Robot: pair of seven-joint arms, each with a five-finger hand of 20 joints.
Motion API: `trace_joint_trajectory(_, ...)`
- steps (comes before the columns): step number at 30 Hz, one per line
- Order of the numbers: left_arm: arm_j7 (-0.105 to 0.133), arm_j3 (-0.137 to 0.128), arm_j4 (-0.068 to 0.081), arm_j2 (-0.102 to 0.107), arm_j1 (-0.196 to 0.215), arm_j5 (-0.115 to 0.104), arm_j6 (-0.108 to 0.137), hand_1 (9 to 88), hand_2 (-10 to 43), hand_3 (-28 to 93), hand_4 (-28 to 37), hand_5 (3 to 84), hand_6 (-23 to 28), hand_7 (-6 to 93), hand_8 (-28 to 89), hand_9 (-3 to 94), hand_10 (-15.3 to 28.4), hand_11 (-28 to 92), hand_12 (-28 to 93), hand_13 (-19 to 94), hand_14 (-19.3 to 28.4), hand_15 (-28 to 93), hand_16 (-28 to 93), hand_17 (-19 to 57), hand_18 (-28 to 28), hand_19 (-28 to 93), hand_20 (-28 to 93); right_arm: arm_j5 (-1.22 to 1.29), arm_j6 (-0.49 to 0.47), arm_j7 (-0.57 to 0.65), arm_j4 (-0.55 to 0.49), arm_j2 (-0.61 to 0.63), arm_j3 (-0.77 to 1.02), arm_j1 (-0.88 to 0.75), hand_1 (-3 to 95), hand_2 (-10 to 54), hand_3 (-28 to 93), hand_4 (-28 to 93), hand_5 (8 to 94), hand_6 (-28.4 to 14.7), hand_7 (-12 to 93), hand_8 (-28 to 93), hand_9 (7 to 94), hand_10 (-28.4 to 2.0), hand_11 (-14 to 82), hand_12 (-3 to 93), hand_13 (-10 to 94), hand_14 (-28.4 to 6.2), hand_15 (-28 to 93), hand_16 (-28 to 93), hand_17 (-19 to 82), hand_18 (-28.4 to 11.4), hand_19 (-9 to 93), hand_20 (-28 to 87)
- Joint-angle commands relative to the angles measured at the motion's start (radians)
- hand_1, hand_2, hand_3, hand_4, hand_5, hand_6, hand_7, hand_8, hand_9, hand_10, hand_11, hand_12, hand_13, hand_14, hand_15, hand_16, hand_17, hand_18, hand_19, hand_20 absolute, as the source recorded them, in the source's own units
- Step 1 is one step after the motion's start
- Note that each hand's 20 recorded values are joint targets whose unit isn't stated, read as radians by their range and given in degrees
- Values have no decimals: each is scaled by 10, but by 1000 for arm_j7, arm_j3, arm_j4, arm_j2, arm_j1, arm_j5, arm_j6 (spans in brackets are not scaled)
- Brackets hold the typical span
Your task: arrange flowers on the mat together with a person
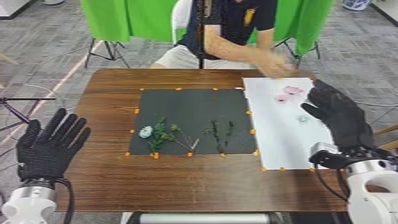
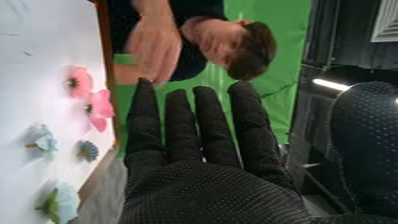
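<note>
On the dark mat (image 1: 188, 107), green sprigs (image 1: 159, 136) are lying; pink flowers (image 1: 292, 90) are awaiting placement, black-gloved left hand (image 1: 50, 156) and right hand (image 1: 343, 120) spreading empty.

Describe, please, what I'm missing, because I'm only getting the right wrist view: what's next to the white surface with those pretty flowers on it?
Observer: A dark mat, lying on the brown table just to the left of the white sheet.
Operator: Oh, nice! Has anything been put on the mat?
Observer: Yes. A pale flower lies near its left edge, with a leafy green sprig right beside it and thinner stems farther right.
Operator: And what is the robot's other hand up to?
Observer: The left hand is at the table's left edge, away from the mat, with its fingers straight and slightly spread.
</note>
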Motion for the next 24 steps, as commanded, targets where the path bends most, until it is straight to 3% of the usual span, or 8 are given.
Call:
trace_joint_trajectory(1,3,0,-1,-13,14,-33,6,251,177,688,-283,440,82,115,-95,382,157,184,83,298,158,293,-57,-55,140,333,132,-19,26,26,-7,6,-33,9,138,78,802,-274,341,-27,99,-101,337,-116,34,85,267,-74,80,68,141,-127,310,100)
trace_joint_trajectory(2,1,1,0,-12,13,-24,5,251,177,688,-283,440,82,116,-95,382,157,184,83,298,159,295,-58,-55,140,334,132,-21,27,23,-3,11,-39,13,139,77,802,-273,341,-27,98,-101,336,-115,34,84,266,-75,81,68,141,-128,312,100)
trace_joint_trajectory(10,9,1,-2,-9,14,-25,-4,251,177,689,-283,441,81,117,-96,383,156,185,83,298,160,300,-63,-55,140,334,132,-49,129,42,40,60,-168,115,148,66,801,-268,338,-26,99,-100,331,-115,36,82,264,-76,82,64,138,-133,321,100)
trace_joint_trajectory(24,5,4,2,-6,8,-23,3,252,177,689,-283,441,81,117,-96,383,156,185,83,298,160,302,-64,-56,141,334,134,-46,1,48,-4,-3,-24,3,157,58,800,-263,335,-29,98,-97,325,-115,35,83,260,-81,84,65,132,-139,327,98)
